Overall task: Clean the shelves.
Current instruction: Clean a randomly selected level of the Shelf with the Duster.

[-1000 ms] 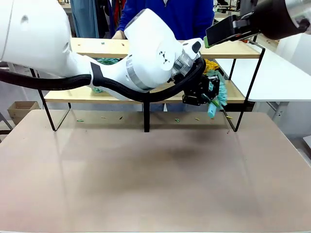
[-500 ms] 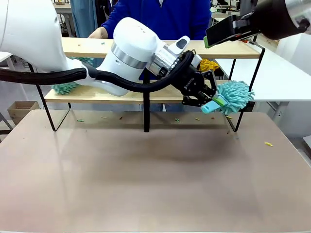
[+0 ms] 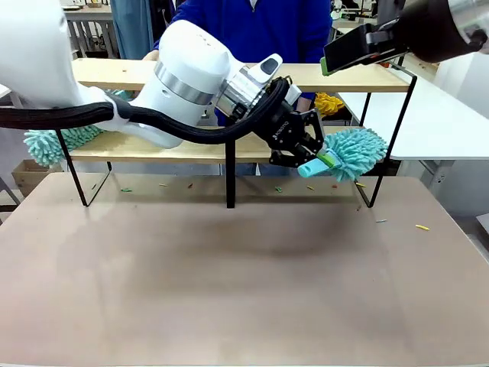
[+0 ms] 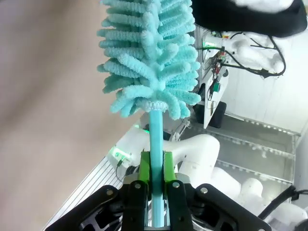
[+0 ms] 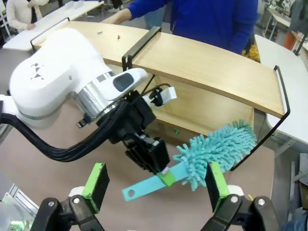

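The shelves (image 3: 153, 148) stand across the far side of the brownish table; their upper board (image 5: 207, 65) runs below my right wrist camera. My left gripper (image 3: 304, 150) reaches across in front of the lower board's right end, shut on the teal handle (image 4: 155, 139) of a fluffy teal duster (image 3: 353, 151). The duster head (image 4: 149, 53) points away from the green pads (image 4: 144, 168), which pinch the handle. My right gripper (image 3: 344, 50) hovers open above the shelves' right end, its fingers (image 5: 96, 185) wide apart over the duster (image 5: 219, 147).
A second teal duster (image 3: 46, 144) sticks out past the left end of the lower board. A person in blue stands behind the shelves, one hand (image 3: 150, 54) on the top board. Small crumbs (image 3: 421, 227) lie on the table. A white table (image 3: 443, 115) stands at the right.
My left gripper swung the duster from pointing back over the lower board to pointing right at the lower board's end. The second duster slid left along the lower board. Crumbs landed on the table's right.
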Tool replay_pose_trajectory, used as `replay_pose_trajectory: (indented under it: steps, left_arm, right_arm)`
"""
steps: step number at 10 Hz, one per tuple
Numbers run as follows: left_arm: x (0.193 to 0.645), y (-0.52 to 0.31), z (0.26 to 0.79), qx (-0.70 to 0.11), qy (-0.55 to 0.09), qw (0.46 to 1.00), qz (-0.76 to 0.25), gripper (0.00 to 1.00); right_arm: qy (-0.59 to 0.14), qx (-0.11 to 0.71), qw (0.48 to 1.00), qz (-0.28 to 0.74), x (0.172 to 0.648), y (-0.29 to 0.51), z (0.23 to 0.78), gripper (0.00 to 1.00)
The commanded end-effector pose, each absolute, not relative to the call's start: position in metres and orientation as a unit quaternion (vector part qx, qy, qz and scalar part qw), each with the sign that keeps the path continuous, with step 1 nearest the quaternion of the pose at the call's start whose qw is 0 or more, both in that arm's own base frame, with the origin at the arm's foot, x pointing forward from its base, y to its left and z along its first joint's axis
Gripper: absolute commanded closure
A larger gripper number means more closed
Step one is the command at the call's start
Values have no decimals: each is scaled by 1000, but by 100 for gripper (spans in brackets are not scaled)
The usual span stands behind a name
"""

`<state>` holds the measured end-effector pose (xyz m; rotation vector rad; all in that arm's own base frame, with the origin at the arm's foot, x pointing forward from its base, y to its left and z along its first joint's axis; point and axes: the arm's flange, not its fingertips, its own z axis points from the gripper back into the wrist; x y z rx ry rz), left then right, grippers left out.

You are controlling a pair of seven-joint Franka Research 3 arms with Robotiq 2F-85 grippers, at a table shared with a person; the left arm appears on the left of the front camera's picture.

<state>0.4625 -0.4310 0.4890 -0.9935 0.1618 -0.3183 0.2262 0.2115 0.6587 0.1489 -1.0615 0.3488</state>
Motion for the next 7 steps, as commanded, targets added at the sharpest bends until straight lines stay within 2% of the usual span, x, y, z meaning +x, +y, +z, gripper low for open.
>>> replay_pose_trajectory:
  steps: [1, 4, 6, 7]
  left_arm:
    - [434, -378, 500, -465, 89, 863, -177, 88]
    - [392, -320, 521, -458, 72, 861, -208, 88]
    - [381, -313, 522, -480, 49, 844, -234, 88]
    - [383, -318, 520, -490, 59, 834, -246, 88]
  right_arm:
    - [-502, 74, 846, 166, 227, 210, 660, 0]
    - [-502, 74, 846, 166, 227, 210, 660, 0]
    - [-502, 74, 846, 166, 227, 210, 660, 0]
    - [-502, 74, 846, 166, 227, 210, 660, 0]
